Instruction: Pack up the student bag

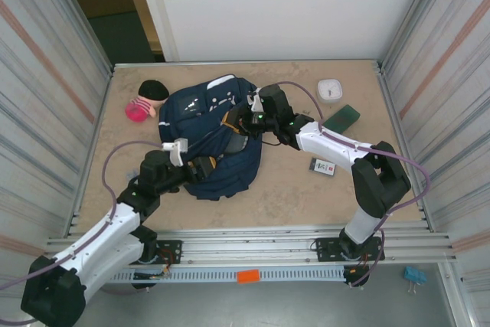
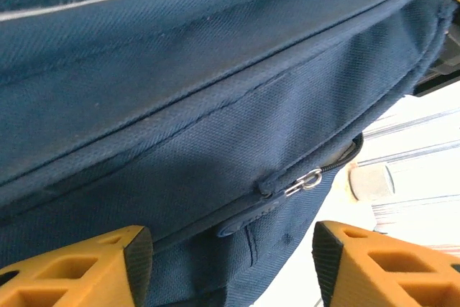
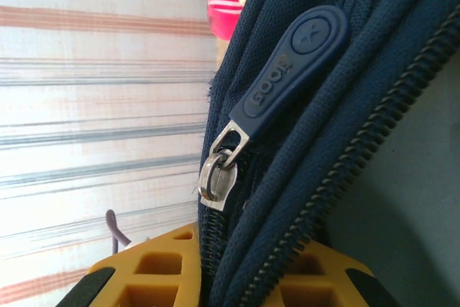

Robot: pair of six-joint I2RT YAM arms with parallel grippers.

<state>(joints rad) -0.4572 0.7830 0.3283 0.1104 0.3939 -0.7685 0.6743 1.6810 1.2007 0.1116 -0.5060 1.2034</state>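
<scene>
The student bag (image 1: 207, 124), navy with white stripes, lies flat left of the table's middle. My left gripper (image 1: 203, 166) is at its near edge. In the left wrist view it stands open (image 2: 231, 264), its orange fingers (image 2: 86, 267) apart in front of the bag's side (image 2: 180, 106), close to a metal zipper slider (image 2: 303, 180). My right gripper (image 1: 237, 122) is at the bag's right side. In the right wrist view it is shut (image 3: 233, 278) on the bag's zipper edge (image 3: 316, 177), just below a silver slider (image 3: 215, 177) and a blue rubber pull tab (image 3: 291, 70).
A doll (image 1: 147, 99) with black hair and pink clothes lies left of the bag, and its pink stripes (image 3: 226, 5) show in the right wrist view. To the right are a white lidded container (image 1: 331, 89), a dark green case (image 1: 342, 119) and a small card (image 1: 322, 166). Corrugated walls close in both sides.
</scene>
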